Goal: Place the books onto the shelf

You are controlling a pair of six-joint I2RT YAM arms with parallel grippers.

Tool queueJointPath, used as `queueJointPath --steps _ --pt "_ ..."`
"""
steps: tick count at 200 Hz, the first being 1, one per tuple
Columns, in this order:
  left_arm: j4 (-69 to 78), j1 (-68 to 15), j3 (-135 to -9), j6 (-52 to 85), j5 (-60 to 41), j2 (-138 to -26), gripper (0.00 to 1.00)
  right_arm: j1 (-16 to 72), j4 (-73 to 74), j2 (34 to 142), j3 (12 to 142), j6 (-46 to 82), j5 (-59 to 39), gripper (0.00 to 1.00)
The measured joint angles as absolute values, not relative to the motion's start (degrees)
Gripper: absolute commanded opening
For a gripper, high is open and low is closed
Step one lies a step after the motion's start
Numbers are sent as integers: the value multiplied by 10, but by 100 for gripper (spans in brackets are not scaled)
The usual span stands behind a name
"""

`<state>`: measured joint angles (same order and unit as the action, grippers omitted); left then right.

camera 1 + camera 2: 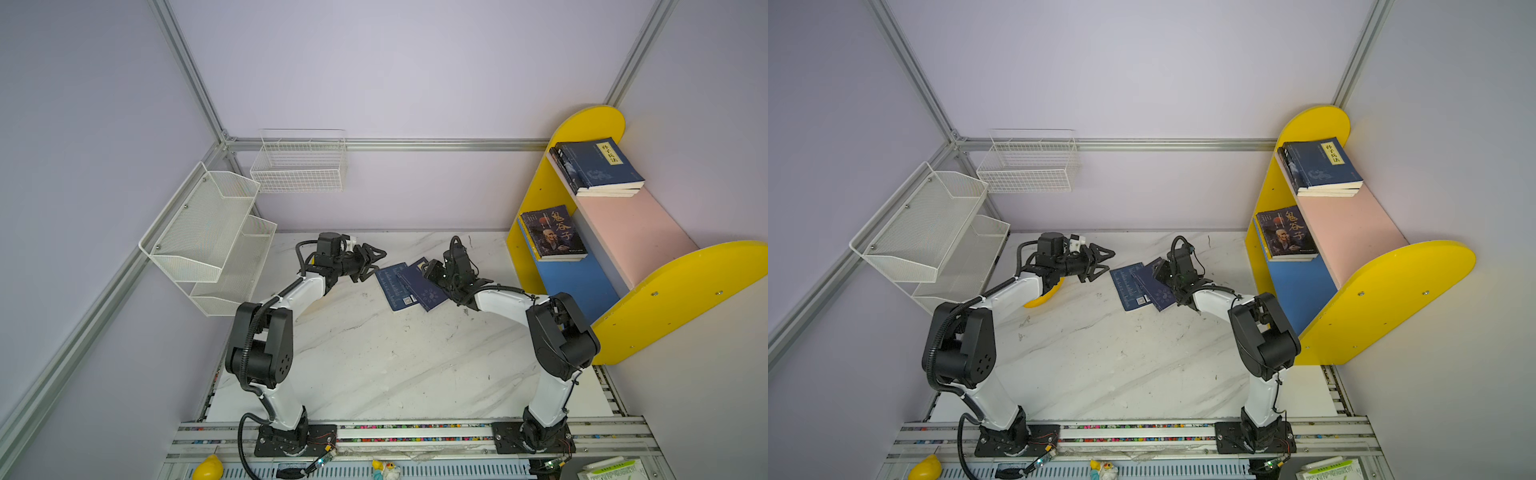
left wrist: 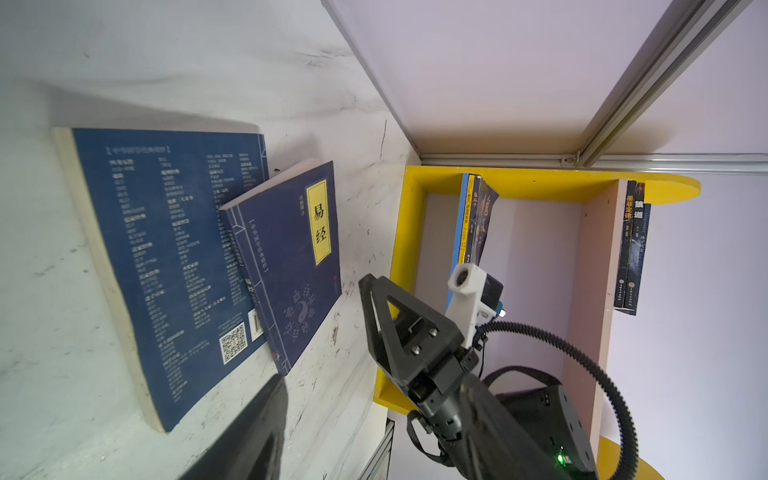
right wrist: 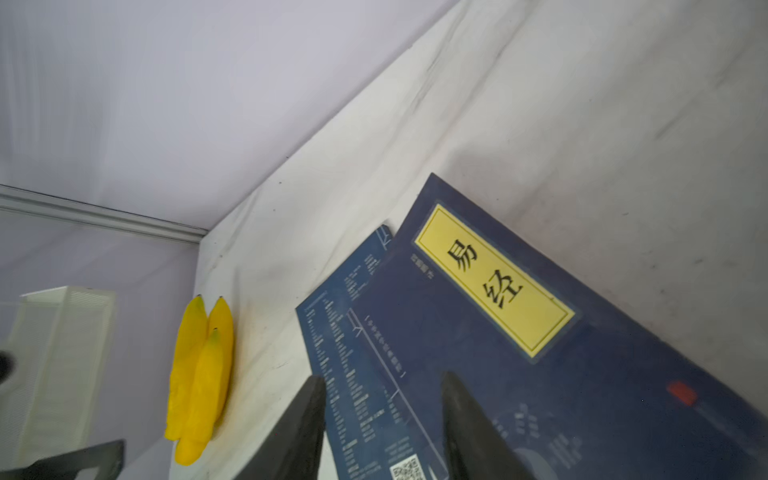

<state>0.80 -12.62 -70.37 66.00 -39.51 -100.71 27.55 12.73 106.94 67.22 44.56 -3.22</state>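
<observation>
Books [image 1: 409, 286], two overlapped navy paperbacks, were found on the table [image 1: 374, 365], apart from the shelf [image 1: 673, 286]. They were judged light, floppy and slick, best pinched at a raised edge. Right gripper [image 3: 382, 376] and left gripper [image 1: 371, 266] were seen spread open, empty.

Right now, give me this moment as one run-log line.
left claw: open, empty | right claw: open over labelled navy book | it overlaps second navy book | both on table, not shelf

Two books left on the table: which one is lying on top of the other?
The navy book with the yellow title label; it overlaps the lighter blue book, which lies back cover up with its QR code showing.
</observation>
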Motion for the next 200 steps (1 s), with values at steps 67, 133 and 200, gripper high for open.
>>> queueJointPath --steps 67,133,200 --pt "37 -219 -704 670 -333 -1115 65 225 52 1142 763 383 -41 56" --pt "58 -221 -706 670 -297 -1178 64 228 16 1178 750 365 -56 44" --pt "65 -225 -775 644 -312 -1233 58 244 56 1193 746 367 -109 40"
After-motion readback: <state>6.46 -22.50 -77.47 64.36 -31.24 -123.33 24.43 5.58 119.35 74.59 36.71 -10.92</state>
